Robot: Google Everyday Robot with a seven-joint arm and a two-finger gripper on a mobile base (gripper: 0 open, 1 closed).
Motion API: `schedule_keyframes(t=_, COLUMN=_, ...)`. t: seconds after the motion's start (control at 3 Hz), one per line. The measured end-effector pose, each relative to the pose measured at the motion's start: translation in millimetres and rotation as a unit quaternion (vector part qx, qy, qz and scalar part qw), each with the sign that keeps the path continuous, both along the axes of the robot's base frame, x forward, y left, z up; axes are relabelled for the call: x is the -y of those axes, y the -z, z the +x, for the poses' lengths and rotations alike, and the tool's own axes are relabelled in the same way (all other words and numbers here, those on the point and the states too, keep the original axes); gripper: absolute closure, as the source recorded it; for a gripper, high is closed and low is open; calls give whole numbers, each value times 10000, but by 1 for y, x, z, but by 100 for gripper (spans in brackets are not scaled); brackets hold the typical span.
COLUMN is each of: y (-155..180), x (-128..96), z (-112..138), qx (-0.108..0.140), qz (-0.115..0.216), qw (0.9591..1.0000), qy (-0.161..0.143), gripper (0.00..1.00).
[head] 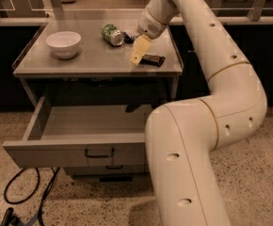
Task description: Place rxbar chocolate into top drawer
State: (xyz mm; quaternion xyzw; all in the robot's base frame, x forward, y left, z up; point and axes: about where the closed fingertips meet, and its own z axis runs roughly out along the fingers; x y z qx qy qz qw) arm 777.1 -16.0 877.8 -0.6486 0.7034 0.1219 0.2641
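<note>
The rxbar chocolate, a flat dark bar, lies on the grey tabletop near its right front edge. My gripper, with pale yellow tips, hangs just left of the bar and close above the tabletop, at the bar's left end. The top drawer is pulled open below the tabletop. Its grey inside shows nothing in it, and its black handle faces front. My white arm covers the drawer's right part.
A white bowl stands at the left of the tabletop. A green can lies on its side at the back, with a small dark item beside it. The lower drawer is shut. Black cables lie on the floor at the left.
</note>
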Motion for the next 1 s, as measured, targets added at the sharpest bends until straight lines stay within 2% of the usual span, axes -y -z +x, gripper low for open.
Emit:
schedule_keyframes(t=0.33, y=22, x=30, z=15, qx=-116, qz=263, qw=9986, qy=454, gripper=0)
schedule_keyframes(t=0.67, y=22, x=30, z=15, qx=-116, qz=264, qw=9985, qy=455, gripper=0)
schedule_keyframes(t=1.0, y=48, x=27, z=18, qx=-340, qz=253, qw=9978, qy=509, gripper=0)
